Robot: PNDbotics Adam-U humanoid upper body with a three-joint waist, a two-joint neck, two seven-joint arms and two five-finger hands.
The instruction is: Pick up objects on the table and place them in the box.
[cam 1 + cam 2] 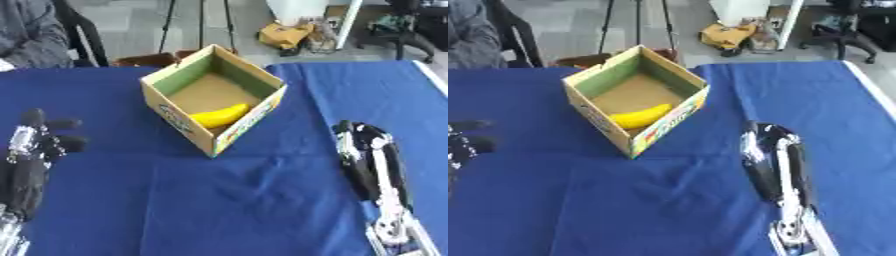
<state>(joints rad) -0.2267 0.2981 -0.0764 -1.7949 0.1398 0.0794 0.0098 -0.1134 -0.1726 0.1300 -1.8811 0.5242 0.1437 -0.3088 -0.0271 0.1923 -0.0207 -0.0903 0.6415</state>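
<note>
A yellow banana [220, 115] lies inside the cardboard box [185, 122], on its brown floor, toward the near right wall. The box is open at the top and stands turned so that one corner points to the lower middle of the frame. Its inner far walls show green; its outer near walls carry coloured print that cannot be read. The box sits just above the centre of the frame on a surface covered with a blue cloth [219, 200], which shows creases below the box.

The left hand [35, 145] shows at the left edge of the frame, well apart from the box. Its dark fingers are spread and relaxed, pointing toward the right, and it holds nothing. In the right eye view only its fingertips appear at the left edge.

The right hand [773, 160] lies at the lower right of the frame, apart from the box. Its fingers are bent, curled in toward the hand, and they hold nothing; silver parts show along the black.

Beyond the far edge of the surface, in the upper part of the frame, grey floor and a yellow bag [284, 35] are visible.
</note>
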